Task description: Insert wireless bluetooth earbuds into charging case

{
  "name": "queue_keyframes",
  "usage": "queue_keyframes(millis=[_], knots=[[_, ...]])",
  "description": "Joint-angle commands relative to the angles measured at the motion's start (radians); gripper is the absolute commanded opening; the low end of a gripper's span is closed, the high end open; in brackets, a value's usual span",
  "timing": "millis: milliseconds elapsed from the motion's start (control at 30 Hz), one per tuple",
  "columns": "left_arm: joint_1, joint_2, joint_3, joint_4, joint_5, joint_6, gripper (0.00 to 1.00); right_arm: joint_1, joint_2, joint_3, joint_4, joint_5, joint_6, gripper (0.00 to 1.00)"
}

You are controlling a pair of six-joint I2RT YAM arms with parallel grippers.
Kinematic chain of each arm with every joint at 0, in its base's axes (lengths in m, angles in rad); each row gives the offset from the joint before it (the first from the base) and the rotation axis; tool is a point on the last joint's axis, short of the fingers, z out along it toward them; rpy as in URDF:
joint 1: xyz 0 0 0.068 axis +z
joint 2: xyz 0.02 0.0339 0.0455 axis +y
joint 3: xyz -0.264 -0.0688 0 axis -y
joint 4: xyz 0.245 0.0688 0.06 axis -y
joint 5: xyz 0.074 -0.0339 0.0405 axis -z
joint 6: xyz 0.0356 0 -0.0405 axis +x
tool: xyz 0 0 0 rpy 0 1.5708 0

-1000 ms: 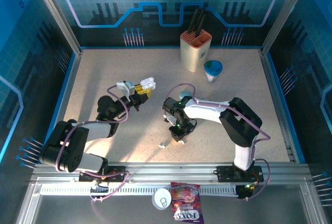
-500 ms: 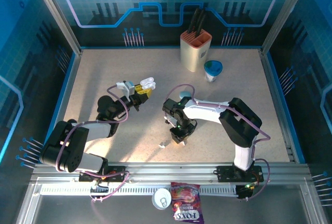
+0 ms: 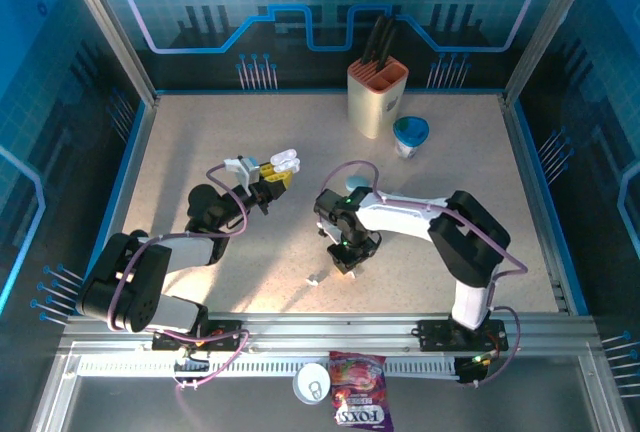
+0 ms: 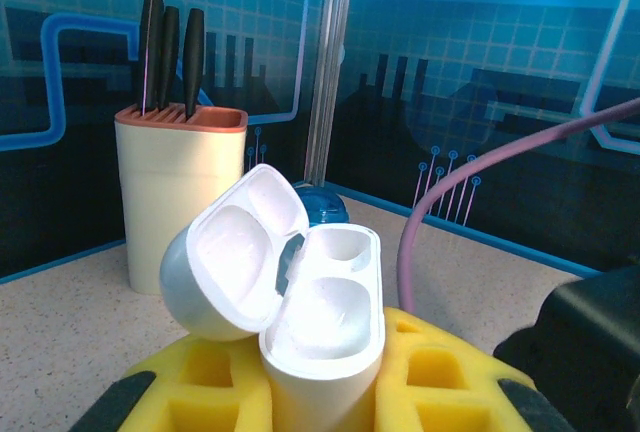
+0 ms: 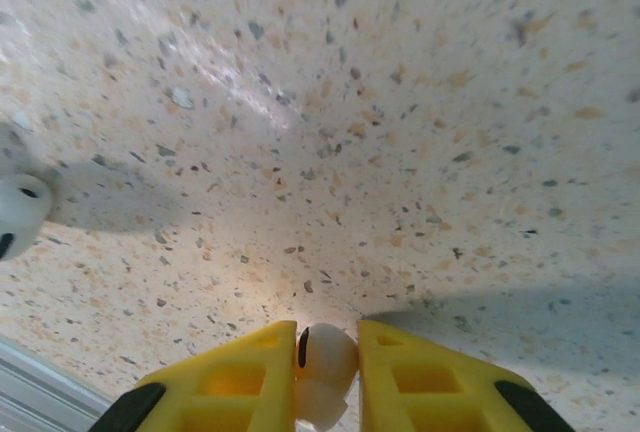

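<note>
The right gripper (image 5: 327,337) is clamped on a white earbud (image 5: 322,372), pinched between its yellow fingertips just above the speckled desk (image 5: 420,102). The bud's long axis seems to run back toward the palm, though the stem is hidden. A second earbud (image 5: 16,214) lies loose on the desk, off to this gripper's left. The coming move turns on the open case (image 4: 325,317). It sits ahead and to the left of the right gripper, raised off the desk, with the left gripper (image 4: 325,382) closed around its base. The lid (image 4: 240,262) is swung aside and both sockets face up. The right arm reaches leftward, its wrist bent steeply down. The left arm is stretched forward, holding the case upright.
</note>
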Motion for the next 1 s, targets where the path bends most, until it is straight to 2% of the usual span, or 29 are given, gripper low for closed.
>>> queue_keyframes(millis=[0, 233, 433, 667, 967], knots=[[0.009, 0.010, 0.000, 0.024, 0.053, -0.019, 0.07, -0.028, -0.137, -0.033, 0.091, 0.025, -0.006, 0.21], [-0.022, 0.041, 0.000, 0.076, 0.101, -0.037, 0.08, -0.099, -0.405, -0.111, 0.375, -0.004, -0.070, 0.18], [-0.079, 0.070, 0.017, 0.086, 0.130, -0.031, 0.07, -0.123, -0.630, -0.226, 0.803, -0.105, -0.103, 0.16], [-0.122, 0.078, 0.037, 0.086, 0.193, -0.019, 0.07, -0.134, -0.624, -0.188, 0.924, -0.210, -0.157, 0.16], [-0.151, 0.090, 0.063, 0.086, 0.284, -0.032, 0.08, -0.127, -0.554, -0.161, 0.965, -0.240, -0.178, 0.16]])
